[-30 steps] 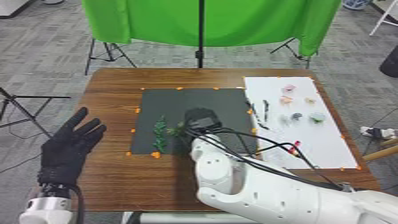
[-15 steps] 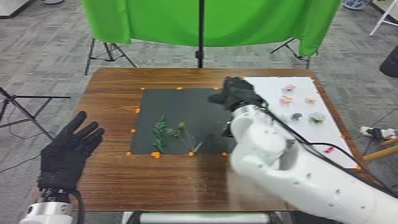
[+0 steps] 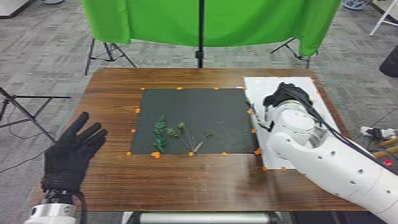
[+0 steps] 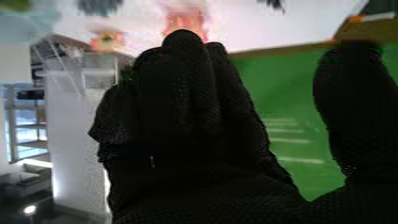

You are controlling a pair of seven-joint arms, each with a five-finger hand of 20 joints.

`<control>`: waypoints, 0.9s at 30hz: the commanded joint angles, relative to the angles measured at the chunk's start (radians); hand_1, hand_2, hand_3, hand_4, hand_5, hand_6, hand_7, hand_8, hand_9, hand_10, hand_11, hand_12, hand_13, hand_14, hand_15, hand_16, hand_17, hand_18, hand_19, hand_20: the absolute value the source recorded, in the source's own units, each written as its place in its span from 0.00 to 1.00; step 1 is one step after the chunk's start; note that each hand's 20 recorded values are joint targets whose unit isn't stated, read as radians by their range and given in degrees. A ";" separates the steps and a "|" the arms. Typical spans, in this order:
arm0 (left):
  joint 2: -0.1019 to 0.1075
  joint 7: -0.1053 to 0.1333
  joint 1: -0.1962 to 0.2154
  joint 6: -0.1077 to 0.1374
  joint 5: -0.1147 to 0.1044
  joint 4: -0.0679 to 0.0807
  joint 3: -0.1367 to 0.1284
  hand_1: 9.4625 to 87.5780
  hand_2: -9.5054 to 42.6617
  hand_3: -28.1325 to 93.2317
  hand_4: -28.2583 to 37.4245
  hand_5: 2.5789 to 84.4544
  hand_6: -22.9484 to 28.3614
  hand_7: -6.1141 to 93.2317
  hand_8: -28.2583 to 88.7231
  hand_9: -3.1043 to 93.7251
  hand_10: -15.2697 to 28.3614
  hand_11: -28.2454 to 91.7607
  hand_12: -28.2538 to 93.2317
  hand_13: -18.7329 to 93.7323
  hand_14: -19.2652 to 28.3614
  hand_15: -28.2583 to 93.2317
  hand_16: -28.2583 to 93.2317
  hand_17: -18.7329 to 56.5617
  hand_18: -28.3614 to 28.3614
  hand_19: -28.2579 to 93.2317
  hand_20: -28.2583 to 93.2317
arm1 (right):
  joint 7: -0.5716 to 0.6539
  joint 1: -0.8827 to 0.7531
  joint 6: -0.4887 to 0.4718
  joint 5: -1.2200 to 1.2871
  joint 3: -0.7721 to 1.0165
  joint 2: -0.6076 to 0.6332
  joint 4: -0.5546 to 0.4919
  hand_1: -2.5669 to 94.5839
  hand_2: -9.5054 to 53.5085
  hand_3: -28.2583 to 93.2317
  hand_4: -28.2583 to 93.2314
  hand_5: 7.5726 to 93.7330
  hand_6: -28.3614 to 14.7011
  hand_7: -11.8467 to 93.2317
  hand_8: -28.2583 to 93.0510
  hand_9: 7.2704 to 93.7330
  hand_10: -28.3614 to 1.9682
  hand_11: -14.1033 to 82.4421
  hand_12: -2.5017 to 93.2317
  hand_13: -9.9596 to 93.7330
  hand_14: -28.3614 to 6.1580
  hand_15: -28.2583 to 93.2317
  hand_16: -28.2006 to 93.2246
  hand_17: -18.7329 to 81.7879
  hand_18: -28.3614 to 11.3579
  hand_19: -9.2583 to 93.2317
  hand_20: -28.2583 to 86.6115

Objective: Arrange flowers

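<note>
dark mat holds greenery (early stage, likely); right hand: fingers straight, thumb apart; pink flower unplaced beyond fingertips

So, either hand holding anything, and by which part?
Nothing held: the right hand is open, thumb apart from fingers; the left hand is open and empty.

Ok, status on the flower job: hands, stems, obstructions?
Right hand open, over white sheet. Left hand open, left of dark sheet. Green sprigs lying on dark sheet. Right arm hides much of white sheet from head view.
</note>
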 commanded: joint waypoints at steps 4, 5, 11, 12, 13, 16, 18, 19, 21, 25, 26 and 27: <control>-0.024 -0.026 0.006 -0.002 0.006 0.007 -0.002 0.18 0.28 0.91 0.06 0.39 0.59 0.18 0.15 0.37 0.80 0.39 0.30 0.35 0.97 0.55 0.16 0.09 0.98 0.69 0.21 | -0.008 0.001 -0.053 0.009 -0.063 -0.059 0.072 0.33 0.06 0.81 0.03 0.63 0.45 0.24 0.14 0.62 0.23 0.68 0.21 0.69 0.32 0.87 0.34 0.53 0.01 1.00 0.50; -0.023 -0.029 0.005 0.001 0.005 0.006 -0.002 0.18 0.28 0.91 0.06 0.39 0.59 0.18 0.15 0.37 0.79 0.39 0.30 0.35 0.97 0.55 0.16 0.09 0.98 0.69 0.21 | -0.010 0.005 -0.053 0.004 -0.071 -0.066 0.081 0.32 0.06 0.81 0.03 0.63 0.46 0.24 0.14 0.62 0.23 0.68 0.21 0.69 0.32 0.87 0.34 0.53 0.01 1.00 0.50; -0.040 -0.054 -0.002 -0.011 0.022 0.005 -0.012 0.18 0.29 0.91 0.06 0.39 0.59 0.18 0.15 0.37 0.79 0.39 0.30 0.35 0.97 0.56 0.16 0.09 0.98 0.68 0.21 | -0.012 0.035 -0.101 -0.011 -0.120 -0.109 0.125 0.32 0.05 0.81 0.03 0.63 0.46 0.24 0.14 0.62 0.23 0.68 0.21 0.69 0.33 0.87 0.35 0.53 0.01 1.00 0.49; -0.040 -0.053 -0.001 -0.008 0.020 0.004 -0.012 0.18 0.29 0.91 0.06 0.39 0.59 0.18 0.15 0.37 0.79 0.39 0.30 0.35 0.97 0.56 0.16 0.09 0.98 0.68 0.21 | -0.013 0.037 -0.120 -0.013 -0.125 -0.118 0.133 0.32 0.05 0.81 0.03 0.63 0.46 0.24 0.14 0.62 0.23 0.68 0.21 0.69 0.33 0.87 0.35 0.53 0.01 1.00 0.49; -0.039 -0.058 -0.005 -0.007 0.020 0.005 -0.012 0.18 0.29 0.91 0.06 0.39 0.59 0.18 0.15 0.37 0.79 0.39 0.30 0.35 0.97 0.56 0.16 0.09 0.98 0.68 0.21 | -0.010 0.035 -0.134 -0.015 -0.132 -0.121 0.136 0.32 0.05 0.81 0.03 0.63 0.46 0.24 0.14 0.62 0.23 0.68 0.21 0.69 0.33 0.87 0.35 0.53 0.01 1.00 0.49; -0.037 -0.057 -0.006 -0.006 0.018 0.004 -0.014 0.18 0.29 0.91 0.06 0.39 0.59 0.18 0.15 0.37 0.79 0.39 0.30 0.35 0.97 0.55 0.16 0.09 0.98 0.68 0.21 | -0.016 0.036 -0.162 -0.037 -0.174 -0.133 0.144 0.34 0.02 0.81 0.03 0.65 0.49 0.25 0.14 0.64 0.25 0.68 0.21 0.70 0.35 0.88 0.35 0.52 0.00 1.00 0.49; -0.033 -0.056 -0.008 0.001 0.011 0.005 -0.009 0.18 0.29 0.91 0.06 0.39 0.59 0.18 0.15 0.37 0.79 0.39 0.30 0.35 0.97 0.55 0.16 0.09 0.98 0.68 0.21 | -0.019 0.034 -0.169 -0.043 -0.199 -0.143 0.148 0.36 0.01 0.81 0.03 0.67 0.50 0.25 0.14 0.66 0.27 0.68 0.22 0.71 0.36 0.88 0.35 0.53 0.00 1.00 0.48; -0.036 -0.058 -0.006 -0.002 0.014 0.005 -0.011 0.18 0.29 0.91 0.06 0.39 0.59 0.18 0.15 0.37 0.79 0.39 0.30 0.35 0.97 0.56 0.16 0.09 0.98 0.68 0.21 | -0.025 0.030 -0.166 -0.061 -0.212 -0.146 0.149 0.37 0.01 0.81 0.03 0.68 0.51 0.25 0.14 0.66 0.28 0.69 0.22 0.71 0.37 0.88 0.35 0.53 0.00 1.00 0.48; -0.033 -0.054 -0.008 -0.003 0.012 0.005 -0.009 0.18 0.29 0.91 0.06 0.39 0.59 0.18 0.15 0.37 0.79 0.39 0.30 0.35 0.97 0.56 0.16 0.09 0.98 0.68 0.21 | -0.029 0.029 -0.177 -0.085 -0.233 -0.156 0.159 0.43 0.00 0.82 0.01 0.77 0.57 0.29 0.14 0.74 0.39 0.70 0.23 0.76 0.45 0.87 0.37 0.55 0.03 1.00 0.51; -0.035 -0.057 -0.010 -0.001 0.011 0.004 -0.013 0.18 0.29 0.91 0.06 0.38 0.59 0.18 0.15 0.36 0.79 0.39 0.30 0.35 0.96 0.55 0.16 0.09 0.98 0.68 0.21 | -0.042 0.010 -0.151 -0.114 -0.242 -0.150 0.163 0.59 0.00 0.76 0.00 0.91 0.61 0.31 0.27 0.85 0.56 0.69 0.28 0.83 0.55 0.86 0.40 0.61 0.09 1.00 0.57; -0.037 -0.058 -0.008 0.000 0.012 0.004 -0.015 0.18 0.29 0.91 0.06 0.38 0.59 0.18 0.15 0.36 0.79 0.39 0.30 0.35 0.96 0.55 0.16 0.09 0.98 0.68 0.21 | -0.048 0.005 -0.123 -0.128 -0.241 -0.144 0.162 0.61 0.00 0.76 0.00 0.93 0.62 0.31 0.28 0.87 0.58 0.68 0.29 0.85 0.57 0.86 0.41 0.63 0.11 1.00 0.59; -0.036 -0.057 -0.006 0.002 0.011 0.003 -0.016 0.18 0.29 0.91 0.06 0.38 0.59 0.18 0.15 0.36 0.79 0.39 0.30 0.35 0.96 0.55 0.16 0.09 0.98 0.68 0.21 | -0.046 0.005 -0.099 -0.137 -0.244 -0.135 0.159 0.62 0.00 0.76 0.00 0.93 0.62 0.31 0.29 0.87 0.59 0.67 0.30 0.86 0.58 0.86 0.41 0.63 0.12 1.00 0.60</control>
